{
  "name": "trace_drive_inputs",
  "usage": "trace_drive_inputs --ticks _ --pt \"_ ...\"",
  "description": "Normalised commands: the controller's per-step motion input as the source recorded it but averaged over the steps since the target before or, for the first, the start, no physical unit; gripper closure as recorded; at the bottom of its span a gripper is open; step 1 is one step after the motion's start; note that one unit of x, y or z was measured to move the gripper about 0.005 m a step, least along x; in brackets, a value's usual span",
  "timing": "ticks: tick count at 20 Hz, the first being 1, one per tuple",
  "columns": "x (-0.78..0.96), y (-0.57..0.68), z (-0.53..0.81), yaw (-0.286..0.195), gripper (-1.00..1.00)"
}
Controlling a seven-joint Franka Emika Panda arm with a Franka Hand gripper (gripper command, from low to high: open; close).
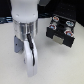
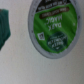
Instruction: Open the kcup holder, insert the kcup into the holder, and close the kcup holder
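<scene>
The kcup fills much of the wrist view. Its bright green printed top with a whitish rim faces the camera, and it lies on the pale table. The kcup is hidden behind the arm in the exterior view. My gripper is a white and silver body pointing down at the table in the exterior view's left half. Its fingertips are too blurred to separate, and no fingers show in the wrist view. The kcup holder, a black box with red-and-white pods showing in it, stands apart from the gripper toward the exterior view's right.
A dark green object lies at the edge of the wrist view, beside the kcup and not touching it. Dark clutter lines the back edge of the pale table.
</scene>
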Motion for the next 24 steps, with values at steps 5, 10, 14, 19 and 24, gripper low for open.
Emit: trace_drive_inputs --ticks 5,10,14,19,24 --pt "0.1 -0.05 -0.04 -0.047 -1.0" --pt "0.12 -0.04 -0.05 -0.044 -1.0" --pt "0.14 -0.05 -0.05 -0.045 -1.0" --pt "0.07 -0.01 -0.03 -0.015 -1.0" --pt "0.0 0.04 -0.17 0.0 -1.0"
